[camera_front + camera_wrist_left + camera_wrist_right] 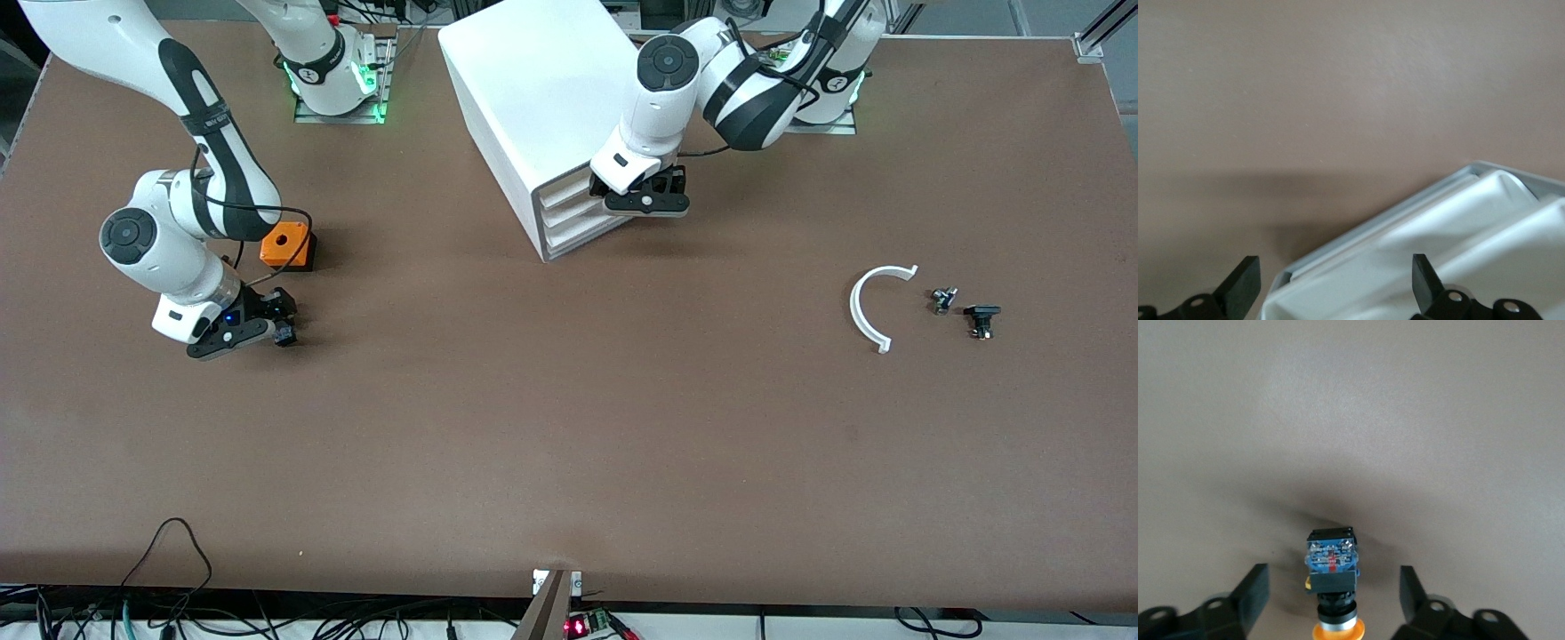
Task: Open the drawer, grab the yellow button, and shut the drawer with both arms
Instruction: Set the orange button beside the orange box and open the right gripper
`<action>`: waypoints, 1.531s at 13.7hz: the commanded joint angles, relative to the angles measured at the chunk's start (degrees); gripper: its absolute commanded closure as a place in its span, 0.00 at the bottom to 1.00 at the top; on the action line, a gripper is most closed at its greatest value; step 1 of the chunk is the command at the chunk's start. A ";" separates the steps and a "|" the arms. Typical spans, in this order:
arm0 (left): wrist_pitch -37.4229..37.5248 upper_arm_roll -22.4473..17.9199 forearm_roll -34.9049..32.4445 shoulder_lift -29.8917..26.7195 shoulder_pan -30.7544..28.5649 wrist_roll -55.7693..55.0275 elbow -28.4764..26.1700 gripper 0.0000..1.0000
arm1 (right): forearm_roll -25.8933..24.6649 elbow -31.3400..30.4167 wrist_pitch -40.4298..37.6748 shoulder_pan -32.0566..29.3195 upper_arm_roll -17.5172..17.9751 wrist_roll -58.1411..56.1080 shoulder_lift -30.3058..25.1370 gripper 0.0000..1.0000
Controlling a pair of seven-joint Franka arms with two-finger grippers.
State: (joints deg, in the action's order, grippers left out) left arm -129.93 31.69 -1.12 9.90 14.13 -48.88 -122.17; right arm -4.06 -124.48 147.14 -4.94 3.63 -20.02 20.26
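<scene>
Table [569,427]: brown, flat.
Button [1331,570]: between the wide-open right gripper [1331,600] fingers, orange cap, black body.
Left gripper [1335,283]: wide, at the drawer [569,191].

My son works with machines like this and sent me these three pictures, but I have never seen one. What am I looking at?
These are two white robot arms at a brown table, each ending in a two-finger gripper. The big picture looks down from across the table; the two small ones come from cameras on the arms' wrists.

The left gripper is at the front of the white cabinet, fingers open by its drawer. The right gripper is low over the table, open, with the button lying between its fingers, not gripped.

Also on the table: an orange cube, a white curved piece and two small dark parts.
</scene>
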 commanded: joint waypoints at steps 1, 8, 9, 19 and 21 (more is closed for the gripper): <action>-2.59 -0.39 0.15 -2.95 -7.51 0.54 -1.15 0.00 | 3.43 3.78 -7.89 -0.95 3.30 3.48 -3.29 0.00; 10.08 -14.36 0.60 -8.23 -12.90 22.64 11.22 0.00 | 6.26 25.67 -35.23 -0.34 8.84 18.23 -4.61 0.00; 15.27 -16.90 0.60 -8.58 -12.99 27.82 14.56 0.00 | 6.26 27.52 -37.08 -0.16 9.46 21.65 -5.05 0.00; 37.90 -29.40 0.15 -15.27 -12.99 54.16 25.91 0.00 | 5.20 31.84 -46.85 5.01 -4.40 24.59 -14.01 0.00; 38.52 -29.40 0.16 -15.00 -12.99 54.33 26.10 0.00 | 4.68 31.84 -47.12 8.53 -10.11 24.50 -14.54 0.00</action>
State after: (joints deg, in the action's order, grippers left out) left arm -93.28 2.44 -1.12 -6.32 0.91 3.88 -98.19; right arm 1.29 -92.28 100.97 -0.39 -1.71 4.12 6.74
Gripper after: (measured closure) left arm 0.000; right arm 0.000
